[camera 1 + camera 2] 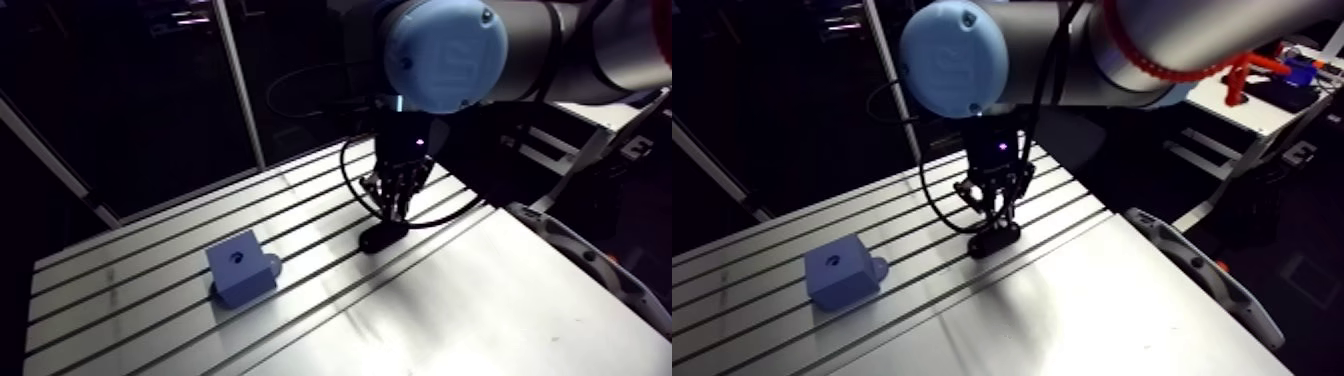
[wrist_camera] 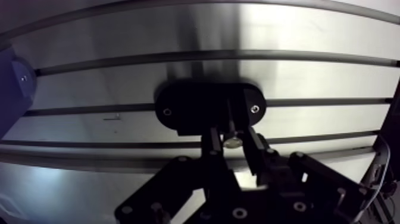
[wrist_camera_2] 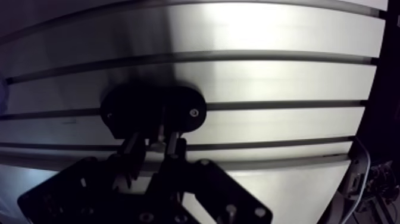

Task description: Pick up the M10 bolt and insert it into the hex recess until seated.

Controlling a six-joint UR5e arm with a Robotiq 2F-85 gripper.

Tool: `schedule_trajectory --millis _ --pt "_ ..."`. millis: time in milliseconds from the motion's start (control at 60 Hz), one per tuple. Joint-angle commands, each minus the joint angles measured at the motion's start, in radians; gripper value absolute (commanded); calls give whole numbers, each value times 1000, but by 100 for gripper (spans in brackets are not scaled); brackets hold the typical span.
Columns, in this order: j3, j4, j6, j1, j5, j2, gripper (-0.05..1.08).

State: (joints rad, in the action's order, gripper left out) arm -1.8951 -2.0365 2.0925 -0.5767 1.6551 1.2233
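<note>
My gripper (image 2: 233, 145) hangs low over a black oval holder (image 2: 190, 107) on the slotted table (image 2: 309, 77). A small silver bolt (image 2: 232, 142) shows between the fingertips at the holder's near edge, and the fingers (image 2: 213, 146) stand open around it. Whether the bolt has left the holder cannot be told. In the arm view the gripper (image 1: 994, 215) stands upright right above the holder (image 1: 994, 240). The blue block (image 1: 240, 268) with a dark round recess on its face lies apart to the left, also seen in the other eye as the blue block (image 1: 840, 272).
Dark slots run the length of the aluminium table (image 1: 420, 320). A smooth plate area lies to the near right of the holder. The table's right edge (image 1: 1192, 260) carries a grey rail. In the wrist view the blue block's corner (image 2: 13, 89) shows far to one side.
</note>
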Motion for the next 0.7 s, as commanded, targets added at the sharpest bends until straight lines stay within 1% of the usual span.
schedule_trajectory --millis 17,700 --pt "-5 -1 -1 0 -1 1 66" --pt "-9 -3 -1 0 1 5 68"
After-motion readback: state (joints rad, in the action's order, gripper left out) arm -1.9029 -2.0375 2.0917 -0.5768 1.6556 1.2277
